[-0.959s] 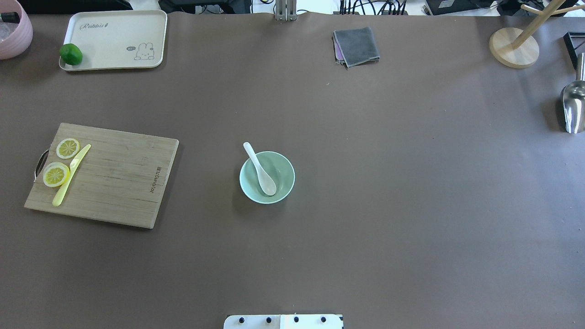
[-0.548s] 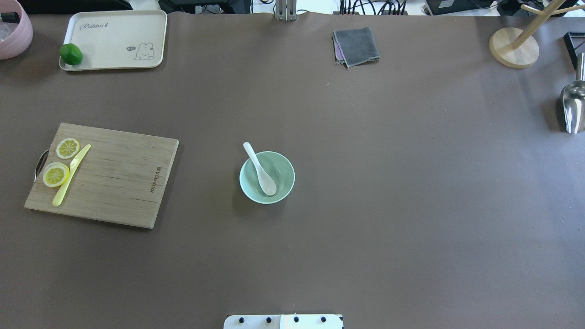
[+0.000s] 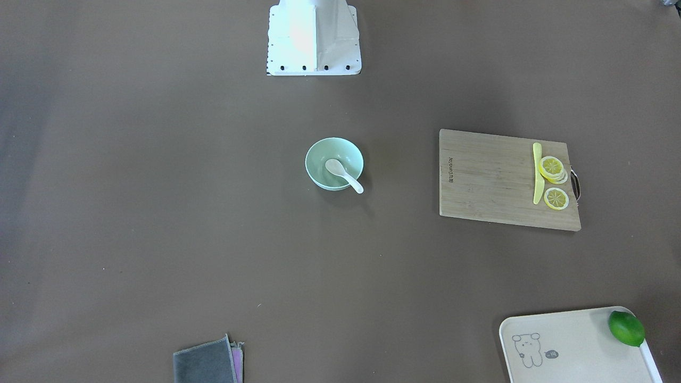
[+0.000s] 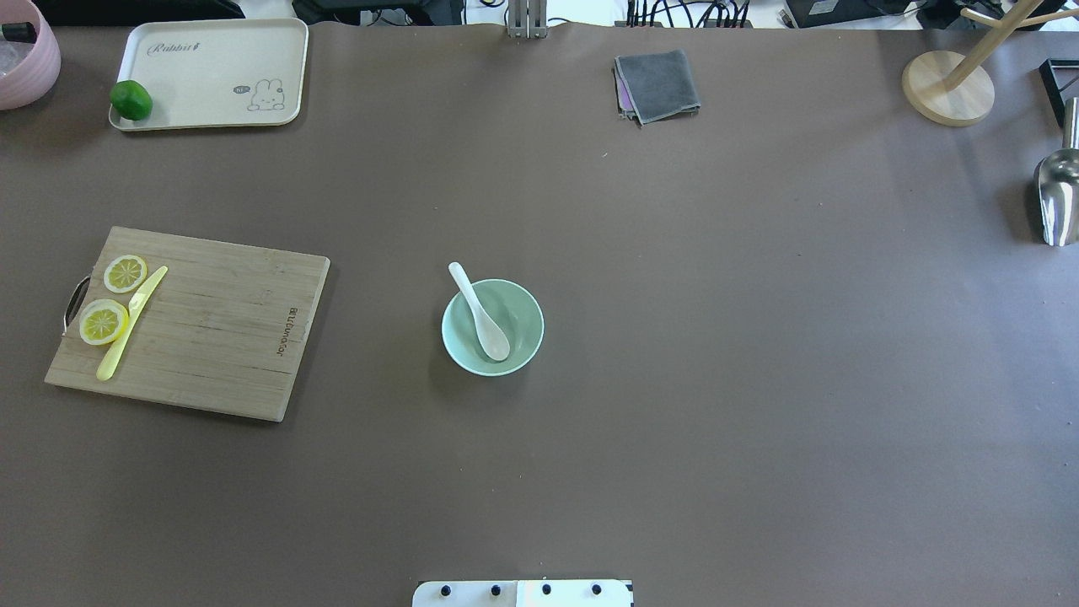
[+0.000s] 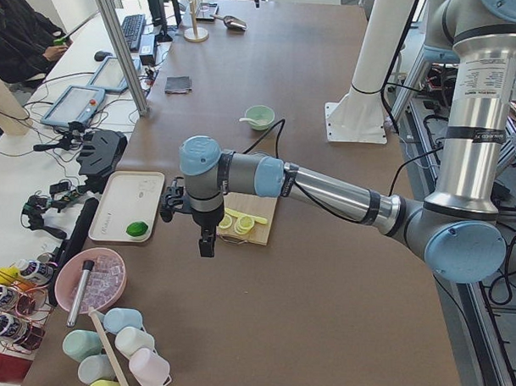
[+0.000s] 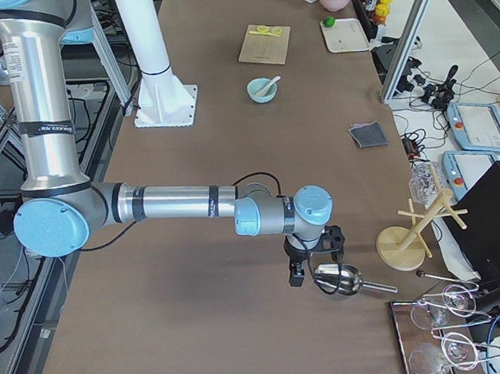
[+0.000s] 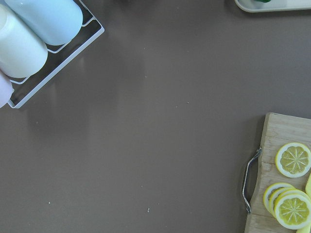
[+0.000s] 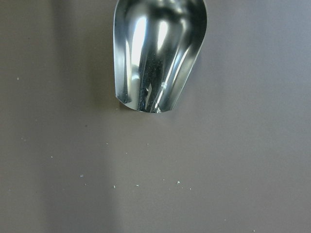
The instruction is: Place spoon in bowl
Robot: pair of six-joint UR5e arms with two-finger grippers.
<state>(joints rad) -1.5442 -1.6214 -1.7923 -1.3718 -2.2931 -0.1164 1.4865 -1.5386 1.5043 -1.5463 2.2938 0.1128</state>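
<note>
The white spoon (image 4: pixel 480 318) lies in the pale green bowl (image 4: pixel 528 314) at mid-table, scoop inside and handle resting over the rim toward the far left. Both also show in the front view, spoon (image 3: pixel 340 173) in bowl (image 3: pixel 318 153). No gripper is near them. My left gripper (image 5: pixel 205 242) hangs over the table's left end beside the cutting board. My right gripper (image 6: pixel 298 274) hangs at the right end beside a metal scoop (image 6: pixel 340 279). Both show only in the side views, so I cannot tell whether they are open or shut.
A wooden cutting board (image 4: pixel 219 337) with lemon slices (image 4: pixel 103 322) and a yellow knife (image 4: pixel 131 324) lies left. A cream tray (image 4: pixel 211 63) with a lime (image 4: pixel 131 99) is far left, a grey cloth (image 4: pixel 657 84) at the back, a wooden stand (image 4: pixel 948 88) far right.
</note>
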